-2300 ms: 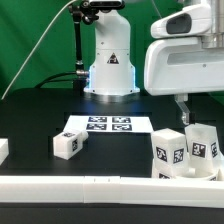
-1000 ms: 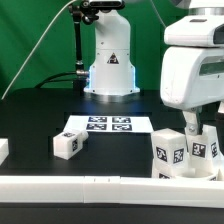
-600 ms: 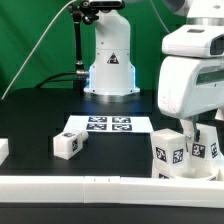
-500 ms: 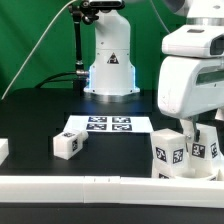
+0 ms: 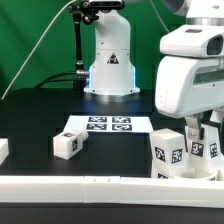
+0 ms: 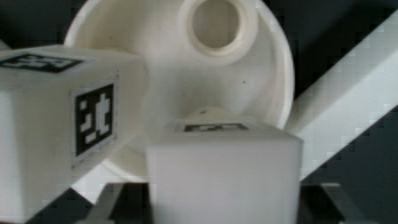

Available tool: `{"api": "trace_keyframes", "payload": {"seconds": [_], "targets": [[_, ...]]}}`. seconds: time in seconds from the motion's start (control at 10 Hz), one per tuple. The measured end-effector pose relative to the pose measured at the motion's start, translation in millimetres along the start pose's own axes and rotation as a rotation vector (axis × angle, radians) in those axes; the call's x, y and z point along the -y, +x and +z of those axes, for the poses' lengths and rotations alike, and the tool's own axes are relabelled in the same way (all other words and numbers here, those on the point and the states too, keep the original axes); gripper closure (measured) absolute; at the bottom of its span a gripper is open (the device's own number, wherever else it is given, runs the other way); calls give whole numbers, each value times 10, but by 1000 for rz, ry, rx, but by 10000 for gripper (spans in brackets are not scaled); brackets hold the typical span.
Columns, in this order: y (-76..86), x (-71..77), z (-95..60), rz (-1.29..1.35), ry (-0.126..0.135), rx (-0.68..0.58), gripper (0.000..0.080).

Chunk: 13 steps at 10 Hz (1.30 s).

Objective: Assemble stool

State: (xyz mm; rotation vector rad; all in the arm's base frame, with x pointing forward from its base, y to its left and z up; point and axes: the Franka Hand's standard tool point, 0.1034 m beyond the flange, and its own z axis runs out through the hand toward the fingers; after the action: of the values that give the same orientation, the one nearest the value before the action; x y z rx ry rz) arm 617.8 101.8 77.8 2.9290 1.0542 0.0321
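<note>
White plastic parts don't all look loose to me: some legs are joined to the seat, which lies flat in the wrist view, just behind the legs my arm is working over. One leg lies on the dark surface beside the marker board, well apart from the rest. The right legs stand grouped at the exterior view's right. I judge the stool well along, with one leg left to fit and one being screwed in. My tool is low in that group and straddles a near leg, and its fingers press on it. Compared with 2.3 s ago, the arm has come down and moved in over the group. Since 0.6 s ago I see almost no change.
</note>
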Motion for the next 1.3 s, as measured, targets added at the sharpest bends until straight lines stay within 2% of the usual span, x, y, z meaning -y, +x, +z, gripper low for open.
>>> {"api": "trace_keyframes", "payload": {"seconds": [0.4, 0.6, 0.7, 1.3], "targets": [[-19, -13, 7, 403, 9, 0, 463], [-29, -24, 11, 600, 30, -6, 462], [-20, -17, 11, 756, 48, -11, 462], [3, 12, 10, 1168, 52, -5, 462]]}}
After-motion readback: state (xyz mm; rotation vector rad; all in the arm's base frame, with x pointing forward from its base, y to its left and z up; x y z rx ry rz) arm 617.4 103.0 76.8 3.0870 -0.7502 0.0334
